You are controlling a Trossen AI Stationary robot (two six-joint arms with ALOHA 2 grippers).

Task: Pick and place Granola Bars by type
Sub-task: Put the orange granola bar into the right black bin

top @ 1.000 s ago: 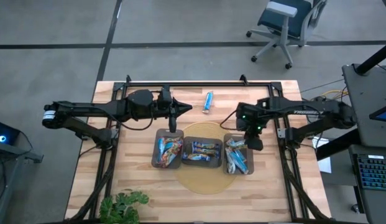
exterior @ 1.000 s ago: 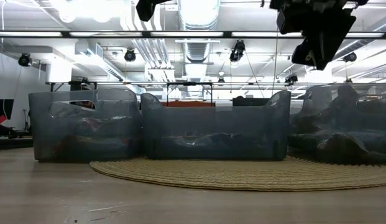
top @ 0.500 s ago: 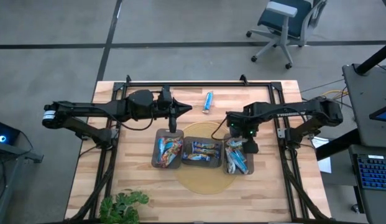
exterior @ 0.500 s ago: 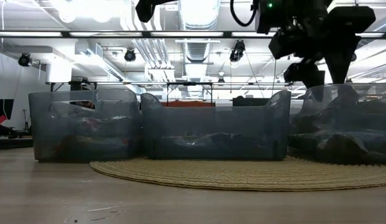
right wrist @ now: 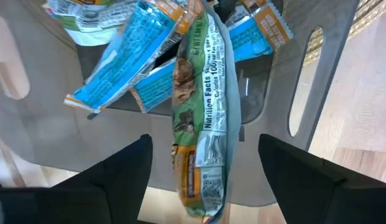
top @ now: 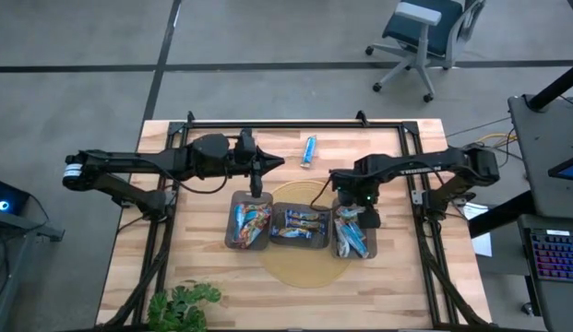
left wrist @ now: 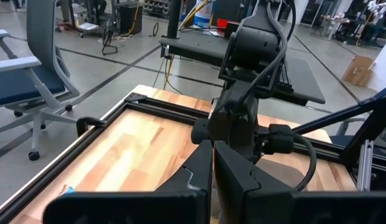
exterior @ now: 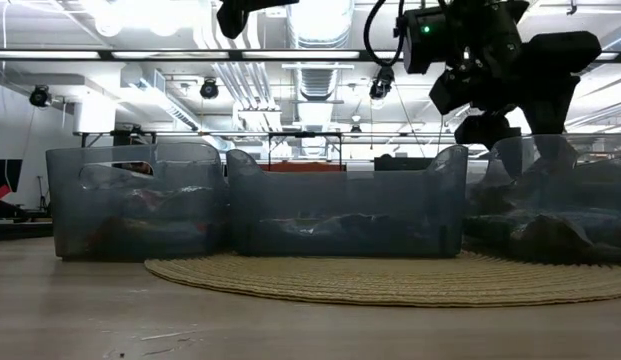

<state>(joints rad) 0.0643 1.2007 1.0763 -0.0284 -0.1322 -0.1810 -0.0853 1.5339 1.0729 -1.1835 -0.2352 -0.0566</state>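
Right hand point(top: 368, 218) is hovering over the right tray point(top: 339, 247), at its far end, fingers point(right wrist: 127, 171) spread wide open w/ nothing between them touching. Directly below the gap, in the right wrist view, a green bar point(right wrist: 202, 118) is lying on top of the pile, lengthwise between the two fingers, nutrition panel facing up. It's resting on blue bars point(right wrist: 127, 53) crossing under it; more blue ones w/ orange ends are sitting beside. Can't tell if the green bar is touching either finger; looks apart.

Left hand point(top: 256, 177) is sitting shut, empty, over the desk point(top: 203, 277) just past the far edge of the left tray point(top: 234, 242). In its own wrist view the two fingers point(left wrist: 199, 168) are pressed together, pointing toward the right arm.

Three trays are standing in a row on a round woven mat point(top: 304, 272): left tray holding mixed orange/brown/blue bars point(top: 252, 224), middle tray point(top: 300, 242) holding bars lying crosswise point(top: 300, 222), right tray holding mostly blue bars point(top: 352, 236). One blue bar point(top: 309, 150) is lying alone on the desk, well apart from the trays, near the far edge.

Low view: trays are side by side, contents dim through the walls; right hand point(exterior: 495, 125) is hanging just above the right tray's rim.

A plant point(top: 180, 304) is sitting at the near left corner.
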